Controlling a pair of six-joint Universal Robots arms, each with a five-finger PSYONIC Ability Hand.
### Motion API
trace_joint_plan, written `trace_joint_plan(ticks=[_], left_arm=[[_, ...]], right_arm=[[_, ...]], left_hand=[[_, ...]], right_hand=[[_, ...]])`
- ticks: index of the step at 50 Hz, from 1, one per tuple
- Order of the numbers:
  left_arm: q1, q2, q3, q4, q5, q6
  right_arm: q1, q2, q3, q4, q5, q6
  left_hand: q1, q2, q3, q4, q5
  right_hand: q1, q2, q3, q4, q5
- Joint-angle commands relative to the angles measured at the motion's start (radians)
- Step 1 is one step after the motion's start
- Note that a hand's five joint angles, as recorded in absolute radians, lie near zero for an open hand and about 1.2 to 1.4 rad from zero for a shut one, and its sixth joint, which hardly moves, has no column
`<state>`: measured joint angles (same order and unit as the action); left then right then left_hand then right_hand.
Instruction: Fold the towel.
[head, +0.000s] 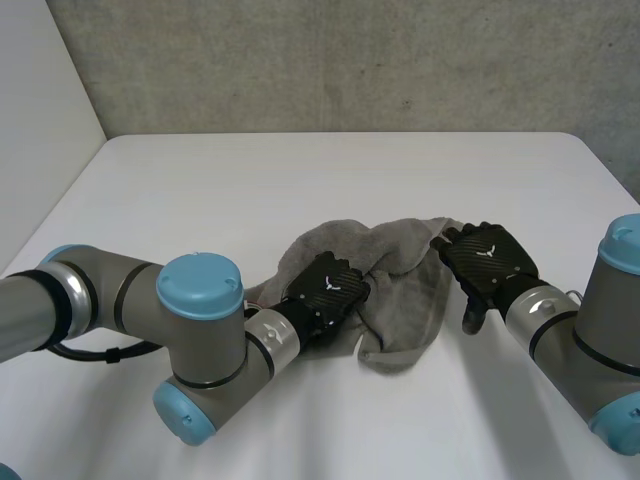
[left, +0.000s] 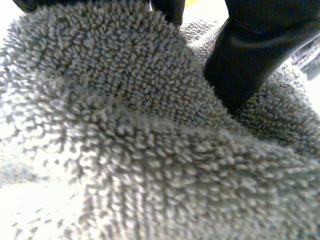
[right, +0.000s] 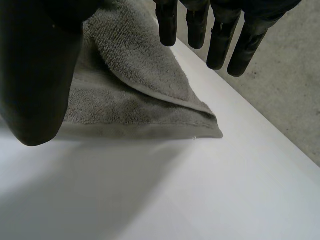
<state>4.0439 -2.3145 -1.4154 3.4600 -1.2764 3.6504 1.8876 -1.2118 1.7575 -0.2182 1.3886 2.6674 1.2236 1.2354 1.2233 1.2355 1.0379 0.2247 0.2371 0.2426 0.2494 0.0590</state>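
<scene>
Flat white table (head: 330, 170), with a crumpled grey terry-cloth towel (head: 410, 290) near its middle, between both arms. The black left hand (head: 328, 290) sits on the towel's left part, its thumb (left: 250, 55) dug into the pile and cloth bunched against the fingers: clamped on it. The black right hand (head: 490, 258) is at the towel's right edge, fingers (right: 220, 40) spread from the thumb, holding nothing, above a layered corner (right: 200, 122). Step, as I judge it: still gathering, no fold made. Next: right hand pinches that corner, then spread the towel flat.
</scene>
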Motion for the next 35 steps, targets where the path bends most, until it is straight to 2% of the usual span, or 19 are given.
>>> trace_joint_plan(ticks=[1, 8, 14, 16, 20, 27, 29, 31, 35], left_arm=[[0.0, 0.078, -0.033, -0.007, 0.003, 0.031], [0.009, 0.185, -0.077, -0.007, 0.006, 0.03], [0.016, 0.299, -0.137, -0.007, 0.008, 0.02], [0.017, 0.325, -0.149, -0.007, 0.008, 0.011], [0.027, 0.379, -0.175, -0.009, 0.011, -0.024], [0.082, 0.463, -0.235, -0.009, 0.015, -0.166], [0.093, 0.477, -0.246, -0.009, 0.017, -0.2], [0.105, 0.486, -0.257, -0.009, 0.025, -0.233], [0.136, 0.5, -0.276, -0.009, 0.09, -0.337]], right_arm=[[0.01, 0.017, -0.05, -0.007, -0.002, 0.003], [0.035, 0.095, -0.174, -0.001, 0.0, 0.012], [0.067, 0.241, -0.322, 0.0, 0.0, 0.034], [0.088, 0.317, -0.401, 0.0, 0.003, 0.034], [0.099, 0.383, -0.469, 0.002, 0.009, 0.034], [0.123, 0.46, -0.533, -0.004, 0.012, 0.043], [0.125, 0.466, -0.535, -0.012, 0.006, 0.054], [0.125, 0.466, -0.536, -0.019, 0.006, 0.065], [0.125, 0.46, -0.541, -0.049, 0.006, 0.106]], left_hand=[[0.106, 0.094, 0.106, 0.094, 0.117], [0.091, 0.079, 0.091, 0.079, 0.102], [0.062, 0.05, 0.062, 0.05, 0.073], [0.059, 0.047, 0.059, 0.047, 0.07], [0.059, 0.047, 0.059, 0.047, 0.07], [0.056, 0.044, 0.056, 0.044, 0.067], [0.056, 0.044, 0.056, 0.044, 0.067], [0.056, 0.044, 0.056, 0.044, 0.067], [0.056, 0.044, 0.056, 0.044, 0.067]], right_hand=[[-0.04, -0.052, -0.058, -0.065, -0.049], [0.016, 0.003, -0.002, -0.009, 0.007], [0.031, 0.018, 0.013, 0.006, 0.022], [0.089, 0.077, 0.071, 0.064, 0.08], [0.159, 0.147, 0.141, 0.135, 0.151], [0.309, 0.297, 0.292, 0.285, 0.301], [0.526, 0.513, 0.508, 0.501, 0.517], [0.599, 0.587, 0.582, 0.575, 0.591], [0.632, 0.62, 0.615, 0.608, 0.624]])
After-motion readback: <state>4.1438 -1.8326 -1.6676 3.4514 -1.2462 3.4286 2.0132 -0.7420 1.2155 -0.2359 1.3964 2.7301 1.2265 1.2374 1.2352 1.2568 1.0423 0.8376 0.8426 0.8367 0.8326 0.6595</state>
